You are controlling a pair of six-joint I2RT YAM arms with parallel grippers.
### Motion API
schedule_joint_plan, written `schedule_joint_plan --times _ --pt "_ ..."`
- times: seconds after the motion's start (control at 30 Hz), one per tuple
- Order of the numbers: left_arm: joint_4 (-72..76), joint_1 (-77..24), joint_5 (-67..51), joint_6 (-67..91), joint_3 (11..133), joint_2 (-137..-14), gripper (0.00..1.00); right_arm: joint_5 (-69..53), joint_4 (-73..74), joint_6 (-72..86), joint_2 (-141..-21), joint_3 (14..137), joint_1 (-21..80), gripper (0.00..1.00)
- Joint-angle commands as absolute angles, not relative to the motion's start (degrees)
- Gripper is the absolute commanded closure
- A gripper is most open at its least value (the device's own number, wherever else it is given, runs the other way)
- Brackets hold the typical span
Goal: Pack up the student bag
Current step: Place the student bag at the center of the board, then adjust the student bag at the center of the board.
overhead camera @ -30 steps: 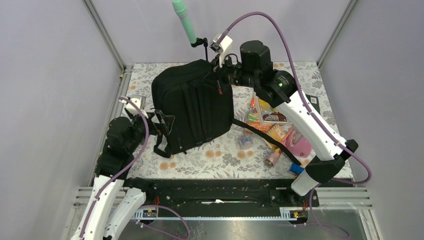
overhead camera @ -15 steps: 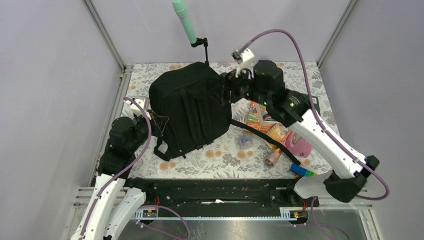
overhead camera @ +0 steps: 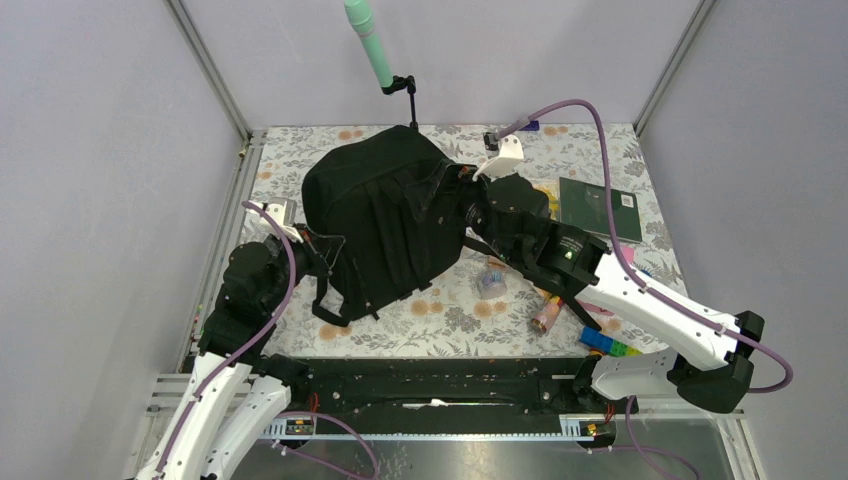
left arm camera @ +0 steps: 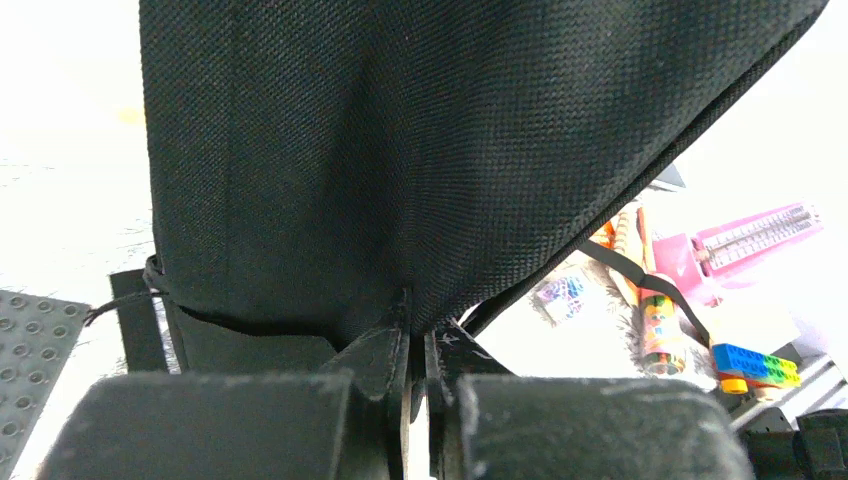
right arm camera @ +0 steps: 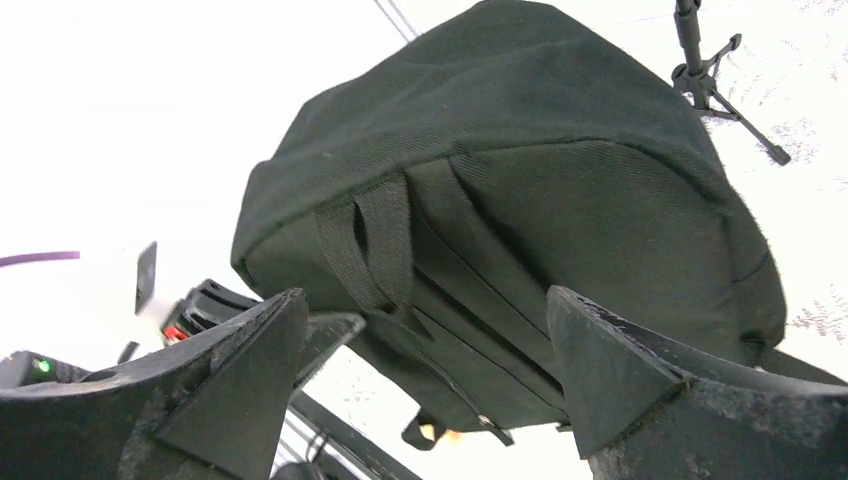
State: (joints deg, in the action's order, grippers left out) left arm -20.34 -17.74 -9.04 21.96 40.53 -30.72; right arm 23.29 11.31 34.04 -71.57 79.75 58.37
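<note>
"So, where was the student bag (overhead camera: pixel 385 225)?"

"On the flowered table cover (overhead camera: pixel 450 312), left of the middle and toward the far side. It lay slumped with its strap side up. It was black, and by far the biggest thing there."

"And the left gripper (left arm camera: pixel 415 345)?"

"At the bag's near left edge. Its fingers were together, with only a thin slit between them. A fold of the bag's black cloth ran down into that slit, so it was pinching the bag."

"The right gripper (right arm camera: pixel 425 330)?"

"Close against the bag's right side in the overhead view, near the carry handle (right arm camera: pixel 375 245). Its fingers stood wide apart. The wrist view showed the bag beyond them, with the handle framed between the two tips. I could not tell whether either fingertip touched the cloth. It held nothing."

"What else lay on the table?"

"A dark green book (overhead camera: pixel 598 208) lay at the far right, well apart from the bag. Nearer, to the right of the bag, was a scatter of small things: a pink ruler (left arm camera: pixel 755 232), a colourful tube (left arm camera: pixel 655 325), bright toy bricks (left arm camera: pixel 755 362) and a small clear packet (overhead camera: pixel 490 282). Behind the bag stood a little black stand (right arm camera: pixel 712 85) carrying a pale green microphone (overhead camera: pixel 368 42)."
</note>
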Motion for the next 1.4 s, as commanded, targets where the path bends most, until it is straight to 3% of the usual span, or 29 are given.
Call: schedule_joint_plan --times 0.0,0.47,0.6,0.73,0.77,0.8,0.87,0.9,1.0,1.17,1.37 --pt "-13.3 -20.9 -7.2 24.5 40.0 -30.0 1.00 32.1 6.5 40.5 -73.7 82.5 61.1 0.03" --pt "-12.3 -35.8 -6.2 18.4 39.1 -31.5 1.00 37.9 20.3 34.6 -88.2 100.3 61.1 0.09" --pt "-13.8 -41.5 -5.6 15.3 40.2 -32.3 1.00 40.1 22.4 32.7 -90.4 101.1 61.0 0.24" --pt "-16.3 -46.0 -5.8 13.2 41.7 -33.8 0.99 39.7 22.2 30.2 -90.9 102.2 61.0 0.57" --pt "-17.2 -46.5 -6.0 12.8 42.3 -34.1 0.92 38.6 20.7 27.7 -90.8 102.2 61.0 0.69" --pt "-18.4 -46.6 -6.5 12.4 43.3 -34.2 0.73 36.9 18.4 24.5 -90.4 101.7 61.0 0.80" --pt "-21.7 -46.6 -6.6 12.0 47.1 -34.4 0.19 32.1 13.8 16.5 -89.3 100.0 60.7 0.99" --pt "-24.2 -46.6 -5.9 12.1 50.3 -35.0 0.06 29.8 12.7 13.5 -88.5 99.7 60.3 1.00" --pt "-33.4 -46.5 -6.6 11.5 63.5 -39.0 0.01 19.2 11.9 6.5 -85.9 99.2 57.8 1.00" --pt "-45.5 -46.4 -7.9 13.5 78.7 -48.1 0.01 -10.4 12.0 3.1 -81.7 97.6 50.1 1.00" --pt "-51.5 -45.3 -9.6 16.5 96.2 -57.4 0.01 -21.8 19.4 -5.5 -81.1 101.0 48.9 1.00"
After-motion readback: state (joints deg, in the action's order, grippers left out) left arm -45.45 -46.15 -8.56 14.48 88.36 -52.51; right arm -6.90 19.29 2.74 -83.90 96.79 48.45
